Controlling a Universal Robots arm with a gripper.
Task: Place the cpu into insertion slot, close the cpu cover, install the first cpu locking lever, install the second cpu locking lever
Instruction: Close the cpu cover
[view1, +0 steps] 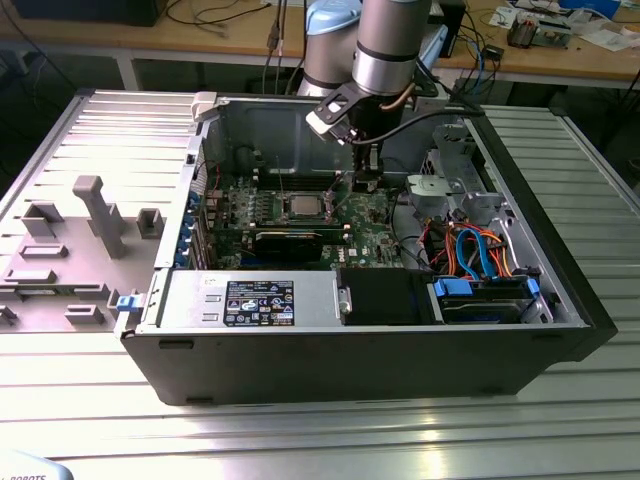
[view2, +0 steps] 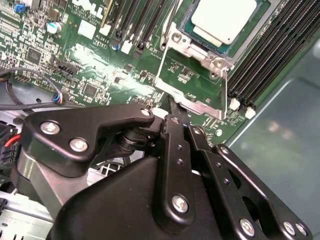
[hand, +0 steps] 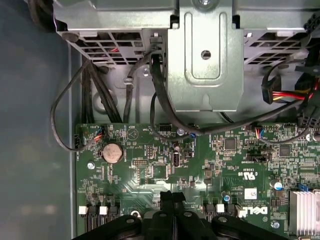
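Tool (hand: 172, 196) over the green board (hand: 235, 170), fingers pressed together. Coin battery (hand: 112, 152) on the board, well apart from it. Grey metal bracket (hand: 205, 65) and black cables (hand: 92, 95) past the board edge.

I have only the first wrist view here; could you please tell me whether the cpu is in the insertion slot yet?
Observer: Yes. In the second wrist view the cpu sits in the insertion slot, silver face up.
Operator: Thank you. Is the cpu cover down over it?
Observer: No. The cpu cover is off the chip, and green board shows through its window.
Operator: Where is the gripper relative to the chip?
Observer: In the exterior view the gripper hangs low inside the case, at the exterior view's right of the cpu.
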